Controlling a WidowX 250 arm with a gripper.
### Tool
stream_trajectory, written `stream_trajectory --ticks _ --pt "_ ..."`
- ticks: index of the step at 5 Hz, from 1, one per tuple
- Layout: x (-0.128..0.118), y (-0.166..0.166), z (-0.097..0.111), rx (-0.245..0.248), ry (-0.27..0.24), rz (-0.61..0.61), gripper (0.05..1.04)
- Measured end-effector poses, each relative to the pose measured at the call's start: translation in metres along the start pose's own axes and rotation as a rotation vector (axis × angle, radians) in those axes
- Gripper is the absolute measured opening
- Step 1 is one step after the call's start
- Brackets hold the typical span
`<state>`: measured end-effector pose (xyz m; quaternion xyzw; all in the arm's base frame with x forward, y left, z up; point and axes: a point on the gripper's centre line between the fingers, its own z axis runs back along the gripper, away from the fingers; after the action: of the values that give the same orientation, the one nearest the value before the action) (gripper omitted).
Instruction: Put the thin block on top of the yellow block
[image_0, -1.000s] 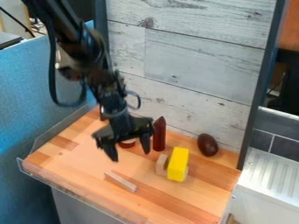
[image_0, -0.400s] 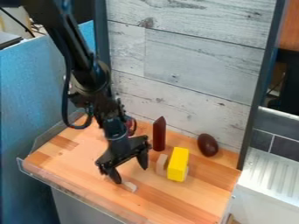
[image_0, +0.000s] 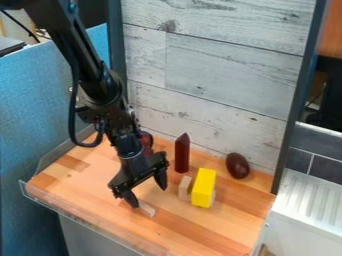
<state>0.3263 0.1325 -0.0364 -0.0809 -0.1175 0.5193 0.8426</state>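
With the view read as a clock face, a wood-striped counter (image_0: 80, 182) is seen toward six o'clock, edged by a clear rim (image_0: 73, 218). On it, a dark red pointed column (image_0: 182, 154) is stood upright. At about four o'clock from the column, a dark maroon egg-shaped piece (image_0: 237, 166) is placed; at six o'clock from it, a small pale wooden piece (image_0: 184, 188); at ten o'clock, a partly hidden reddish object (image_0: 146, 140). The counter is backed by a whitewashed plank wall (image_0: 227, 75) and flanked at nine o'clock by a blue panel (image_0: 33, 115). Dark tiles (image_0: 299, 161) and a pale ridged surface (image_0: 310, 200) are seen between three and four o'clock.
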Motion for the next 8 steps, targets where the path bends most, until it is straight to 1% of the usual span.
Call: stream_trajectory --ticks 1,2,3,4,5,6,7,8 --pt "-0.005 0.007 0.0 0.047 0.029 0.024 1.001" --pt "-0.008 0.011 0.0 0.059 0.047 0.028 1.0" --pt "-0.009 0.011 0.0 0.063 0.053 0.038 1.0" --pt "-0.004 0.012 0.0 0.069 0.021 0.028 0.948" --pt "0.003 0.016 -0.009 0.084 -0.021 0.003 0.653" --pt "0.006 0.016 -0.011 0.087 -0.049 -0.002 0.342" --pt "0.003 0.016 -0.01 0.076 -0.046 -0.004 0.167" --pt "-0.007 0.009 0.001 0.074 -0.021 -0.123 0.15"
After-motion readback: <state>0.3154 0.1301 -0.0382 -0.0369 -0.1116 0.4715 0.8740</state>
